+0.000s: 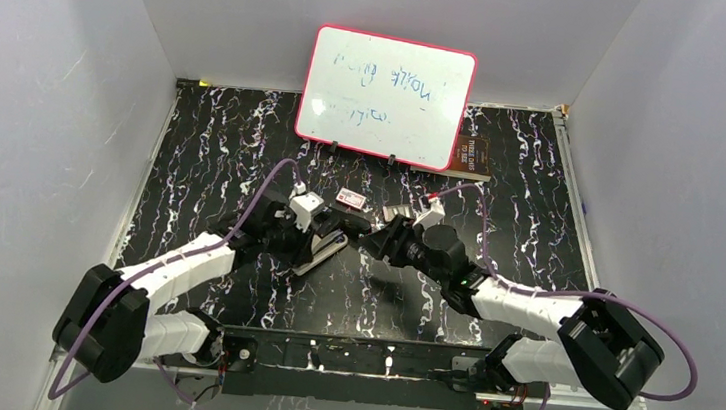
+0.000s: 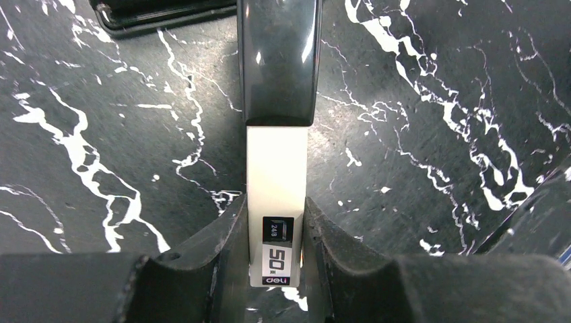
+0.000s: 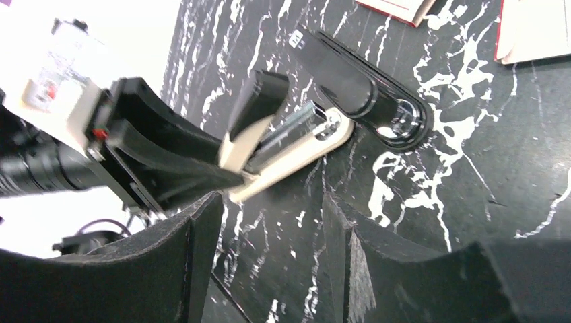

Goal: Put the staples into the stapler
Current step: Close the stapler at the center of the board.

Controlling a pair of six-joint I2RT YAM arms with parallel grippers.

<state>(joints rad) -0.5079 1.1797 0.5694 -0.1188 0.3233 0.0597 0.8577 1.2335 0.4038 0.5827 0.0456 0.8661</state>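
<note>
The stapler [image 1: 320, 246] lies open on the black marbled table between the two grippers. Its black top half [image 3: 363, 87] is folded back flat, and the shiny metal rail [image 3: 296, 131] shows in the cream lower half. My left gripper [image 2: 275, 205] is shut on the cream end of the stapler [image 2: 277, 168], next to its small printed label. My right gripper [image 3: 271, 202] stands open a little to the right of the stapler, with only bare table between its fingers. I see staples in an open tray behind the stapler.
A small white box with a red label [image 1: 350, 199] lies just behind the stapler. A red-framed whiteboard [image 1: 386, 97] leans at the back, with a brown booklet [image 1: 471, 157] beside it. Grey walls enclose the table on three sides.
</note>
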